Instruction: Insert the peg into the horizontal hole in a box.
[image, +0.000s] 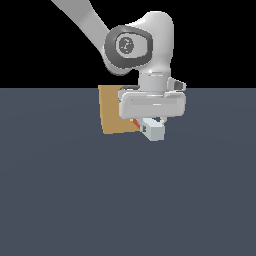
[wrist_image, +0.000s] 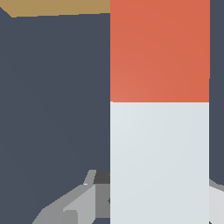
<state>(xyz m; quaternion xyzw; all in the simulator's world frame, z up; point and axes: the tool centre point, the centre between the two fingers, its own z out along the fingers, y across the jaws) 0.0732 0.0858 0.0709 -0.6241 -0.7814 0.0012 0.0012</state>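
The peg fills my wrist view, white-grey near me, red-orange toward the tan box. My gripper is clenched on it above the grey floor. My own hand hides the hole.

Setting: a simulator render, not a real room; the bench is a flat, uniform slate-blue plane running to a straight horizon, with plain black above it; surfaces carry no texture, grain or clutter; the arm is smooth white-grey with flat shading; the box is a plain tan block; the peg shows as two flat colour fields, red-orange and white-grey.
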